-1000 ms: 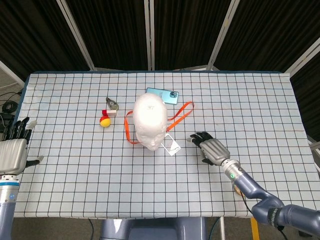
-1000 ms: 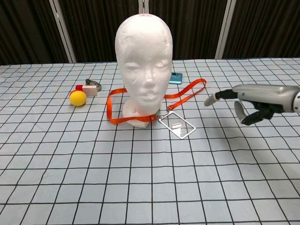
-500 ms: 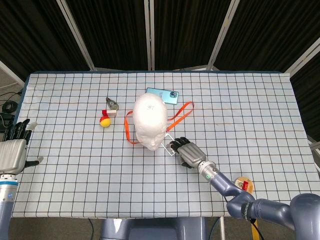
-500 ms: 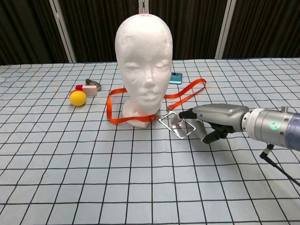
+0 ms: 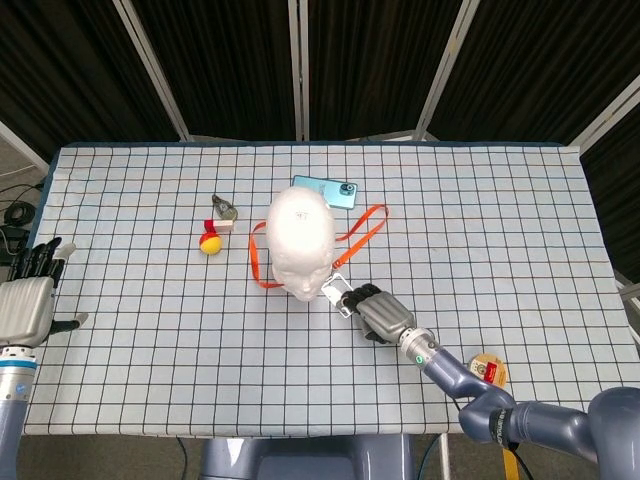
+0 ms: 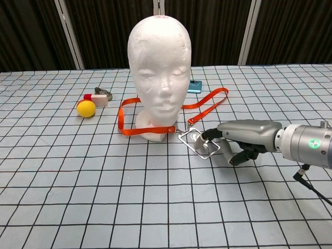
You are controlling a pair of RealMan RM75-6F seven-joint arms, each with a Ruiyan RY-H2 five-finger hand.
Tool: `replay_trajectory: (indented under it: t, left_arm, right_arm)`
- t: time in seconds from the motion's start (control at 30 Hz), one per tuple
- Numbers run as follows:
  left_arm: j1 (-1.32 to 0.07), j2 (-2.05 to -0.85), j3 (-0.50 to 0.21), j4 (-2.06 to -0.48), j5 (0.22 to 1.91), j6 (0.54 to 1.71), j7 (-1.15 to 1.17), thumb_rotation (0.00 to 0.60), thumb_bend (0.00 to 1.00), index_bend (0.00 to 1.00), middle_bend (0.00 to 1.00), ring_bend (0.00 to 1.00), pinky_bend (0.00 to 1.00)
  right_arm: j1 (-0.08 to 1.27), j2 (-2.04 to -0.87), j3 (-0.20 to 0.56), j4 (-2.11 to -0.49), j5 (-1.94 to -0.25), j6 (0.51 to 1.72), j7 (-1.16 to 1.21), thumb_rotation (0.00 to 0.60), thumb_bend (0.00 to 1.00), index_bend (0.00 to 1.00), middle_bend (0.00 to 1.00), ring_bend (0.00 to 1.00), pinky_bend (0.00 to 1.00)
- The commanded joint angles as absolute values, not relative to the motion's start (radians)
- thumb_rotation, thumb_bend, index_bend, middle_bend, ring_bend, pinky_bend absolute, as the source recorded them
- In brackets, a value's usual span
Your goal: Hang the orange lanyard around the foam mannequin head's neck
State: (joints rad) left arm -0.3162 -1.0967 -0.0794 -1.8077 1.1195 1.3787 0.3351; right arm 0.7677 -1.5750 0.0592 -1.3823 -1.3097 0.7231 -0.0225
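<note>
The right hand (image 6: 244, 139) lies low over the checked tabletop (image 6: 104, 197), reaching in from the right toward the base of the foam mannequin head (image 6: 160, 57). Its fingertips (image 6: 208, 134) rest on the clear badge holder (image 6: 199, 143) at the end of the orange lanyard (image 6: 155, 129) — the upper fingers lie over the holder's right edge while the thumb curls beneath. Whether the holder is truly pinched or only touched cannot be told from either view. In the head view the same hand (image 5: 378, 309) sits just right of the badge holder (image 5: 338, 294), fingers bunched close together.

The lanyard lies flat on the tabletop, looped around the foot of the mannequin head rather than up on its neck; one strap (image 5: 362, 224) runs out to the right behind the head, and the other curves round the left side (image 5: 256, 258).

The left hand (image 5: 27, 300) hovers at the far left edge of the tabletop, well apart from everything, fingers extended and spread, holding nothing.

Behind the head lies a teal phone (image 5: 324, 191); to its left sit a yellow ball (image 6: 86, 108), a small red-and-white block (image 6: 95, 98) and a small metal object (image 6: 104, 93).
</note>
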Motion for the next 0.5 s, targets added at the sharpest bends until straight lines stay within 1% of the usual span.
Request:
replay_trajectory:
  t: [0.03,0.23,0.37,0.5]
  left_arm:
    - [-0.315,-1.099,-0.082,-1.806,1.118,1.373,0.338,0.6,0.0,0.0,0.0,0.0,0.0]
    - [-0.313,-1.1,-0.088,-1.808,1.122,1.364,0.34,0.6,0.0,0.0,0.0,0.0,0.0]
    - [-0.31,-1.099,-0.091,-1.809,1.126,1.357,0.338,0.6,0.0,0.0,0.0,0.0,0.0]
    - [-0.308,-1.098,-0.093,-1.809,1.127,1.354,0.337,0.6,0.0,0.0,0.0,0.0,0.0]
  right_arm:
    - [0.76,-1.543,0.044,-1.426,-1.326,0.721,-0.009,0.6,1.0,0.25,0.23,0.16,0.13]
    - [0.764,-1.472,0.009,-1.536,-1.343,0.68,-0.001,0.6,1.0,0.26,0.24,0.18,0.17]
    - [0.771,-1.424,-0.013,-1.614,-1.351,0.65,-0.005,0.6,1.0,0.26,0.25,0.18,0.17]
    - [0.773,-1.405,-0.024,-1.652,-1.356,0.638,-0.004,0.6,1.0,0.27,0.25,0.18,0.17]
